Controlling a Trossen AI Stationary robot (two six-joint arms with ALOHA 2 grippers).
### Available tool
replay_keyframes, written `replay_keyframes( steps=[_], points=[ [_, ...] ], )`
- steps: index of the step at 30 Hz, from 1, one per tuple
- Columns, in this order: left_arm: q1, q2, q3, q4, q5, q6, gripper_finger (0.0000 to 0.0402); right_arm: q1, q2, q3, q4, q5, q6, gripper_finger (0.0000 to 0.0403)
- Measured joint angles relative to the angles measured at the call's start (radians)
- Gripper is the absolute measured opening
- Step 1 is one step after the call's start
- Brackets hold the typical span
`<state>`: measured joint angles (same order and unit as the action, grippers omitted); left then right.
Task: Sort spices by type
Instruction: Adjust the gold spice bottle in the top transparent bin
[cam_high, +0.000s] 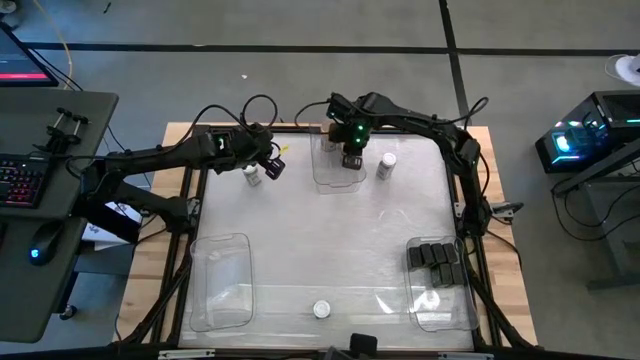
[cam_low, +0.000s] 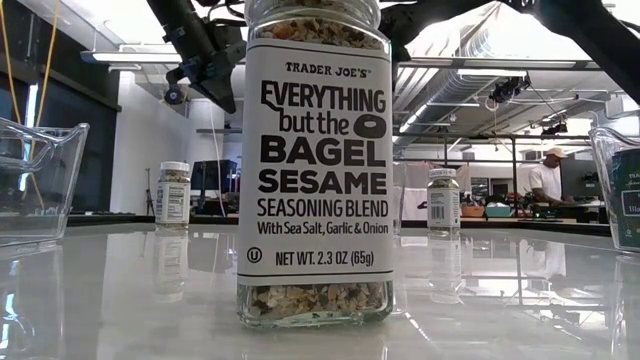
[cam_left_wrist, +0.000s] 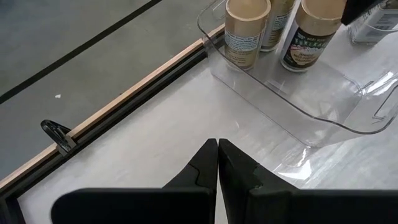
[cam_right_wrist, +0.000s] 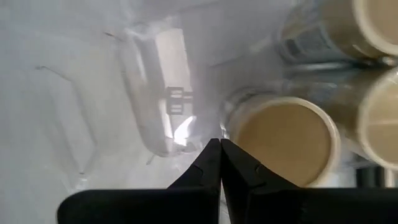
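At twelve o'clock on the surface (cam_high: 330, 240), a clear bin (cam_high: 335, 172) already holds the tan-lidded jars (cam_left_wrist: 247, 31), three of them standing upright and close together, which reads as one type gathered in one place. Three white-lidded jars are not yet sorted and stand well apart: one (cam_high: 386, 164) just beside that bin toward one o'clock, one (cam_high: 252, 175) at about eleven o'clock, and one (cam_high: 321, 309) alone at six o'clock, so near the table-level camera that its bagel seasoning label fills that view. At about four o'clock a second clear bin (cam_high: 440, 283) carries the black boxes (cam_high: 436, 262), packed side by side, so that type looks done as well. A third clear bin (cam_high: 220, 280) at about eight o'clock has nothing in it, and I judge it is meant for the white-lidded jars. The right gripper (cam_right_wrist: 220, 163) hangs directly above the tan lids at twelve o'clock, its jaws closed on nothing. The left gripper (cam_left_wrist: 217, 167) hovers near eleven o'clock between the white-lidded jar there and the tan-jar bin, its jaws likewise pressed together and empty. Neither arm is touching a jar, so the next pickup would call for opening the jaws first.
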<state>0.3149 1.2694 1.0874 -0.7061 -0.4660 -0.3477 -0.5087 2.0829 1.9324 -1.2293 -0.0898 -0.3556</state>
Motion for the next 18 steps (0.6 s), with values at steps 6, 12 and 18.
replay_keyframes(
  steps=[6, 12, 18],
  points=[
    [0.000, 0.000, 0.000, 0.000, 0.000, 0.000, 0.0001, 0.000, 0.000, 0.000, -0.001, 0.057, 0.014, 0.0000],
    [0.000, 0.000, 0.000, 0.000, 0.000, 0.000, 0.0000, -0.001, 0.000, 0.000, -0.001, 0.089, 0.014, 0.0000],
    [0.000, 0.000, 0.000, -0.001, 0.005, 0.000, 0.0000, -0.001, 0.000, 0.000, -0.005, 0.131, 0.014, 0.0000]
  ],
)
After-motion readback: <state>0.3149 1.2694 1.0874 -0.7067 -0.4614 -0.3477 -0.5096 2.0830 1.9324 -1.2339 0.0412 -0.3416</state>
